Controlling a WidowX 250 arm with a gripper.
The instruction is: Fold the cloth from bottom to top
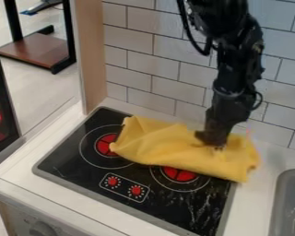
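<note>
The black gripper (213, 138) hangs down over the right half of the yellow cloth (165, 143), its tip low at the fabric. The cloth lies in a wrinkled band across the back part of the black stovetop, slanting from upper left to lower right. Creases gather around the gripper's tip. The cloth's right end reaches past the stove's edge onto the white counter, and its lower edge partly covers the right burner. Whether any fabric is held cannot be made out.
The black stovetop (113, 188) shows red burners and two red knobs in front of the cloth. A tiled wall (156, 64) rises close behind. A grey sink (290, 203) is at the right, and a wooden panel (91, 50) stands at the back left.
</note>
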